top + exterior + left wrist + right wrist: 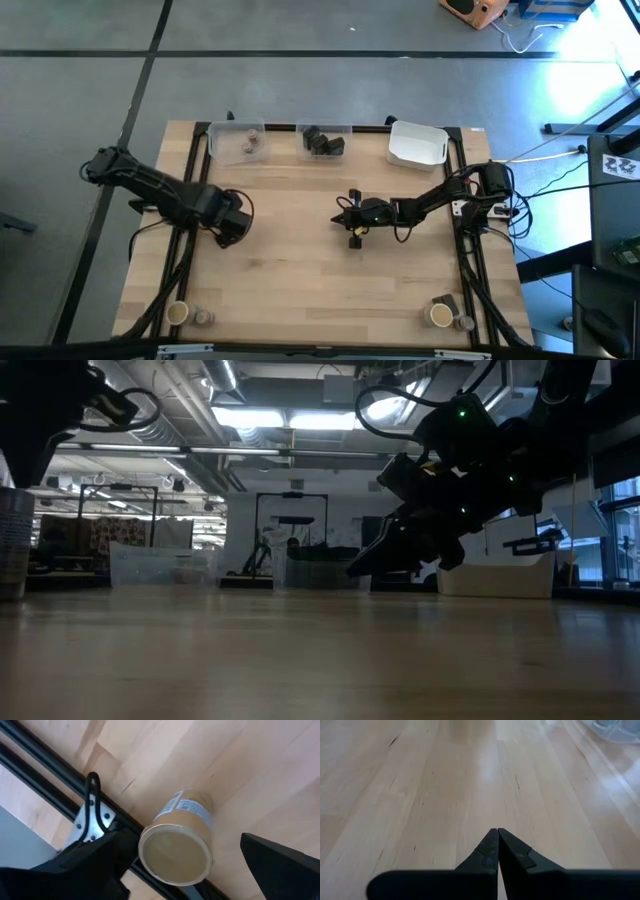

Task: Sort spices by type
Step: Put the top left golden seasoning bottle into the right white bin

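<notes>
My left gripper hangs open over the table's left part. In the left wrist view its fingers stand wide on either side of a tan cylinder with a pale top, without touching it. The cylinder stands upright on its base by the black rail. My right gripper is shut and empty, hovering above the table's middle, tipped downward. At the near left corner a tan cylinder and a small jar stand. At the near right corner stand a dark block, a cylinder and a jar.
Along the far edge stand a clear tub holding brownish jars, a clear tub holding dark blocks and a white tub. Black rails run along both sides of the table. Bare wood lies between the arms and the near edge.
</notes>
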